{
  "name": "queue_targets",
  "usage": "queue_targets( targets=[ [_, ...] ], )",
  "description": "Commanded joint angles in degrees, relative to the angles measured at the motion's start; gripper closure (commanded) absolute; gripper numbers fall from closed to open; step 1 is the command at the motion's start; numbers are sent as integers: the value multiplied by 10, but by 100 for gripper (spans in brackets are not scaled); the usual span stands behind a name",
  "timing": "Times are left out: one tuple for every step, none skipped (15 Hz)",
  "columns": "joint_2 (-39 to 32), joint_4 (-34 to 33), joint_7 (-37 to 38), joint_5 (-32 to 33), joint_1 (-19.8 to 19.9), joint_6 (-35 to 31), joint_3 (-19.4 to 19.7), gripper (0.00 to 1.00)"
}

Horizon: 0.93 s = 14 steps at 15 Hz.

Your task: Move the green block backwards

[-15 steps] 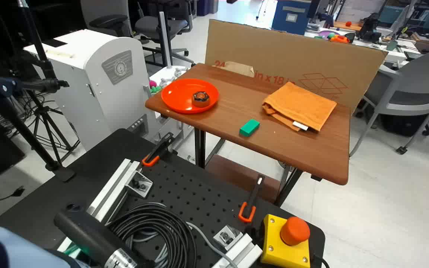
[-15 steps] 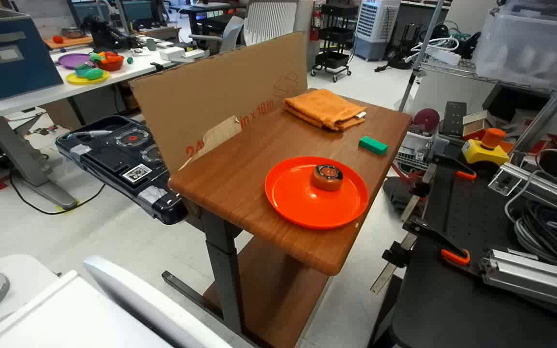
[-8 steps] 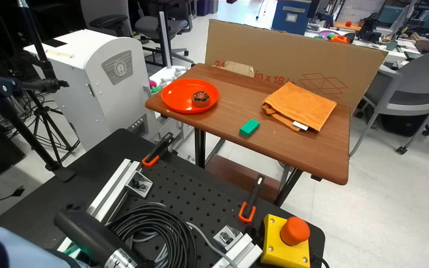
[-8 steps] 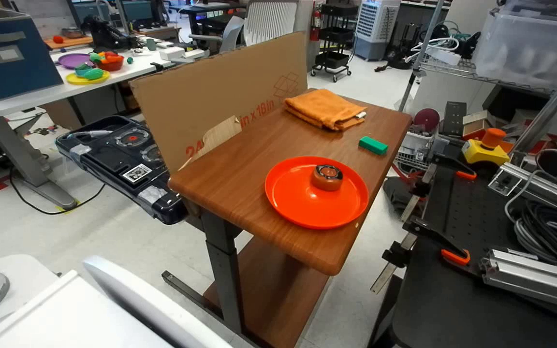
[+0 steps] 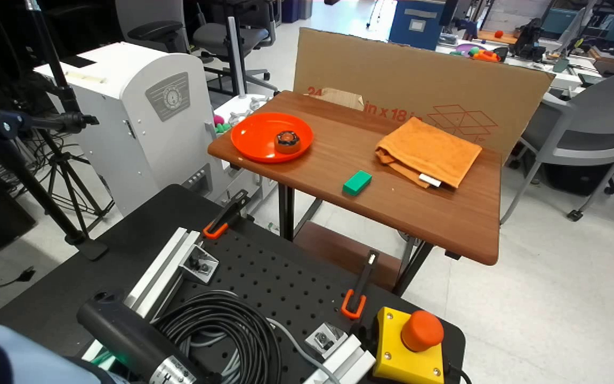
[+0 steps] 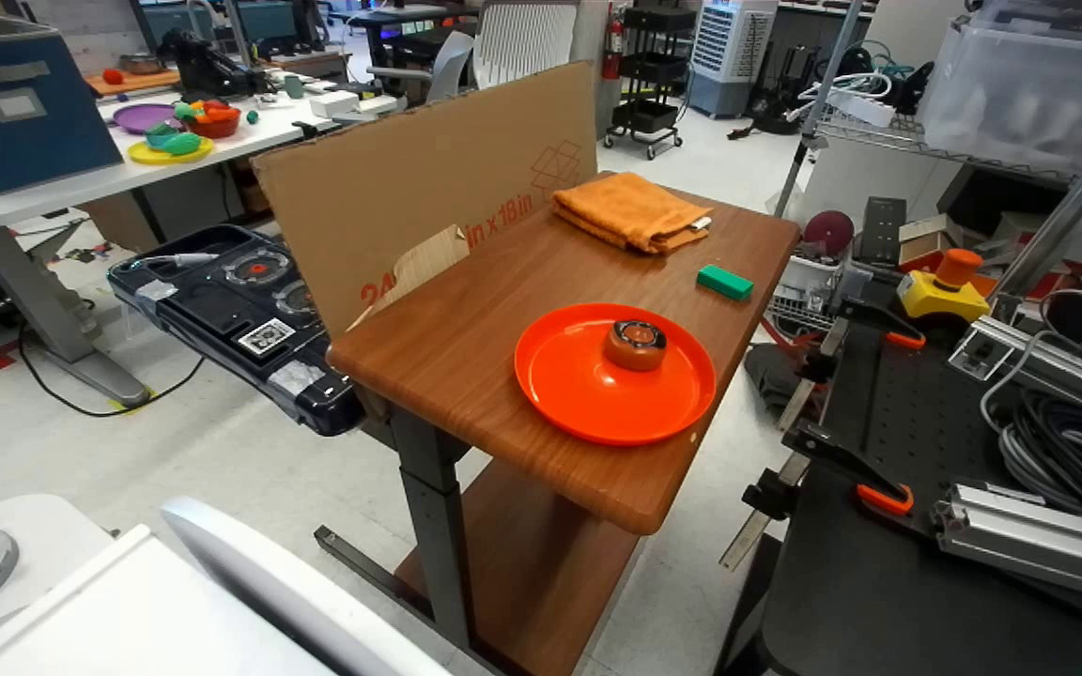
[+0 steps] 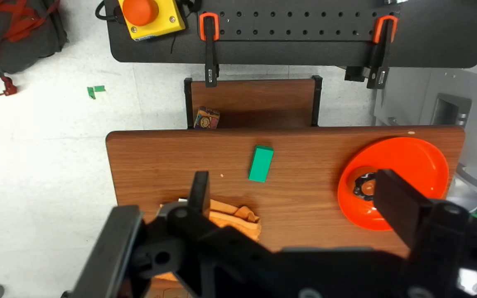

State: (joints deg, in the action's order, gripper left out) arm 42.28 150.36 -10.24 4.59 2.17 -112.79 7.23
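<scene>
The green block (image 5: 357, 183) is small, bright and oblong. It lies flat on the brown table (image 5: 328, 122) near its edge on the black bench side, in both exterior views (image 6: 725, 282). In the wrist view the green block (image 7: 261, 163) lies between the orange cloth and the red plate, slightly tilted. My gripper (image 7: 292, 176) comes in from the bottom of the wrist view. Its jaws are wide apart with nothing between them, well above the table. The block shows beyond the gap, toward the left finger (image 7: 199, 192). The gripper does not show in the exterior views.
A red plate (image 6: 616, 404) with a round brown item (image 6: 635, 345) stands at one table end. A folded orange cloth (image 5: 428, 152) lies toward the other. A cardboard panel (image 5: 419, 80) stands along the far edge. A black bench (image 5: 285, 277) with clamps and a yellow stop box (image 5: 408, 352) stands nearby.
</scene>
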Motion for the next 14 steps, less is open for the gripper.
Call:
queue_targets(
  targets=[
    [0, -1, -1, -2, 2, 1, -2, 0],
    [0, -1, -1, -2, 2, 1, -2, 0],
    [-16, -12, 2, -1, 1, 4, -5, 0],
    [-30, -19, 3, -2, -1, -1, -6, 0],
    [-49, -26, 7, -4, -2, -9, -8, 0],
    [-65, -32, 10, -3, -2, -13, -10, 0],
    [-89, -40, 13, -5, -4, -23, -12, 0],
    [-114, -48, 18, -6, -5, -33, -14, 0],
    [-148, -57, 29, -8, -6, -50, -19, 0],
    [-181, -66, 39, -8, -6, -65, -24, 0],
    [-216, -75, 52, -7, -5, -81, -32, 0],
    [-251, -85, 70, -3, -3, -94, -41, 0],
    [-288, -95, 84, 1, -4, -105, -48, 0],
    [-324, -108, 98, 1, -4, -114, -54, 0]
  ],
)
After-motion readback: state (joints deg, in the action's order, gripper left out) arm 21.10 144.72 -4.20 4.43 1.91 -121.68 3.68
